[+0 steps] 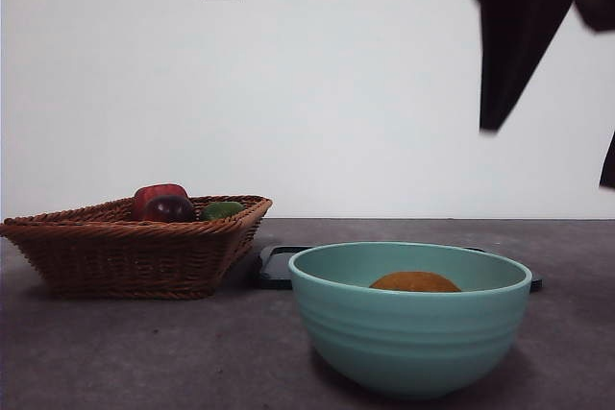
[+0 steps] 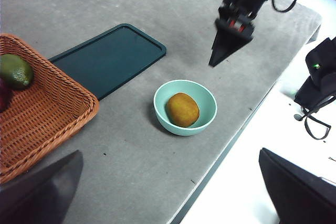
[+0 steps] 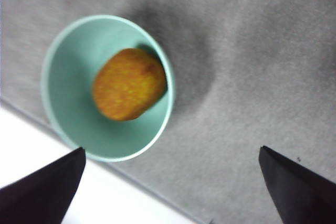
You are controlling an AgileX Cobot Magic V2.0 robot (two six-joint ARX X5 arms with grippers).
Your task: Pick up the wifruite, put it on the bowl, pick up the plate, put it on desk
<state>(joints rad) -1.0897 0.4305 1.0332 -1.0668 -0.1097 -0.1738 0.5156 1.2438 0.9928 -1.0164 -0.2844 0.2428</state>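
The orange-brown wifruite (image 3: 129, 84) lies inside the mint-green bowl (image 1: 408, 333), near the desk's (image 1: 144, 352) front edge; from the left wrist it shows as the wifruite (image 2: 182, 109) in the bowl (image 2: 163, 111). My right gripper (image 3: 172, 150) hangs open above the bowl with nothing between its jaws; it shows dark at the top right as the right gripper (image 1: 549, 158) and from the left wrist as the right gripper (image 2: 220, 56). The plate (image 2: 107, 59), a dark flat rectangular tray, lies on the desk behind the bowl. My left gripper (image 2: 170, 153) is open and empty, held high and away from everything.
A wicker basket (image 1: 135, 252) stands at the left, holding a dark red fruit (image 1: 168, 206) and a green fruit (image 2: 16, 71). The desk's edge (image 2: 226, 156) runs close beside the bowl.
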